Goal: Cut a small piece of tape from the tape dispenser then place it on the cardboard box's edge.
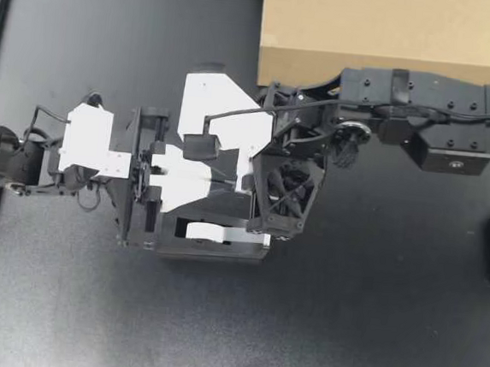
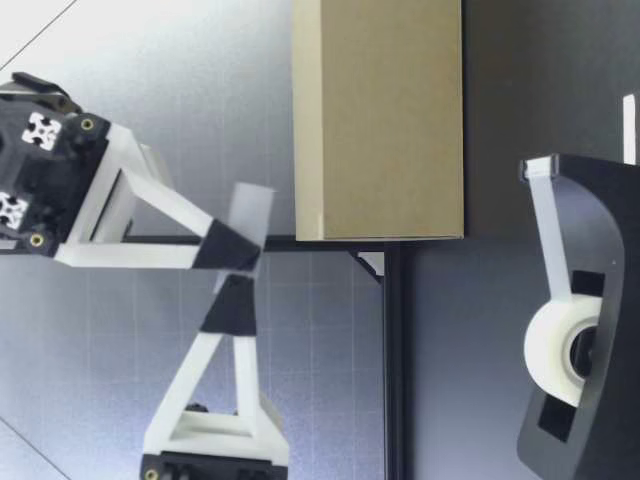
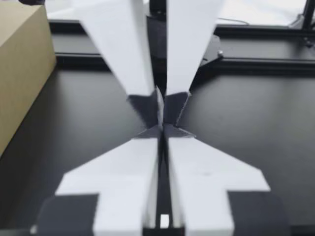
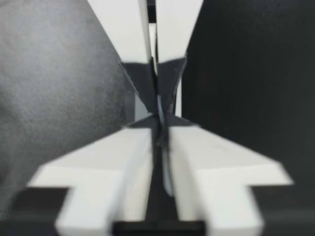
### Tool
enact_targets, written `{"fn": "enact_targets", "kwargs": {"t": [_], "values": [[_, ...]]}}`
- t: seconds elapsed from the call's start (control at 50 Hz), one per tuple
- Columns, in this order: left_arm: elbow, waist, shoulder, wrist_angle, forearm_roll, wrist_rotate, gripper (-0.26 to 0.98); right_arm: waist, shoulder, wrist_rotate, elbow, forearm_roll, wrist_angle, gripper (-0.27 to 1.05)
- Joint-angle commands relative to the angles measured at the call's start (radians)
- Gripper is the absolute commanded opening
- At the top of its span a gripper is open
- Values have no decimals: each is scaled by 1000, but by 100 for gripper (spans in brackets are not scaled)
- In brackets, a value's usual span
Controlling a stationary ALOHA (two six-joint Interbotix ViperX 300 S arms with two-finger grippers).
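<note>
The short, translucent piece of tape (image 2: pixel 250 215) is up in the air above the middle of the tabletop (image 1: pixel 344 330), pinched where my two arms meet tip to tip. In the low view it shows as a pale, slightly tilted strip crossing the dark fingertips of both. My right pincer (image 1: pixel 162 174) comes in from the right-hand side, and its fingers are opening to let go of the tape. In the right wrist view I can see the tape as a thin edge running down the seam between the fingers (image 4: pixel 142 147). My left pincer (image 1: pixel 143 173) comes in from the left-hand side and meets the right one at roughly a right angle. Its fingers (image 3: pixel 133 162) are closed, and its tip overlaps the end of the strip, so I read it as clamped on the same piece. The left wrist view shows the two pairs of dark tips almost touching. Below the meeting point the black plastic tape dispenser (image 1: pixel 213 251) stands on the tabletop near its middle. Its white roll of tape (image 2: pixel 555 350) sits in the body, and a band of tape leads from the roll up to the cutter at the dispenser's top. In the low view the dispenser stands nearer the camera than the pincers and well below them. The plain brown cardboard box (image 1: pixel 396 29) sits against the tabletop's far edge, towards my right-hand corner. It is beyond both pincers and touches neither of them. The surface around the dispenser is dark and matte.
</note>
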Motion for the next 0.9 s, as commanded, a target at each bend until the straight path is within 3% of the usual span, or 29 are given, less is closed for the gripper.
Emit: {"fn": "enact_targets", "kwargs": {"t": [0.0, 0.24, 0.38, 0.48, 0.6, 0.7, 0.88], "values": [[-14, -3, -11, -8, -2, -2, -7, 5, -11, 2, -20, -2, 0, 43], [-12, -3, 5, -5, -2, -2, -6, -21, -34, 5, -5, -12, 0, 42], [-12, 8, 49, -14, -51, 2, -6, -63, -97, 15, 52, -61, -20, 42], [-14, 37, 80, -44, -146, -5, -7, -91, -164, 40, 115, -109, -64, 42], [-34, 83, 107, -83, -334, -25, -7, -121, -238, 72, 206, -153, -144, 42], [-66, 112, 124, -98, -433, -64, -7, -156, -295, 106, 290, -183, -249, 40], [-138, 175, 172, -86, -454, -221, -7, -232, -368, 135, 466, -190, -561, 28]]}}
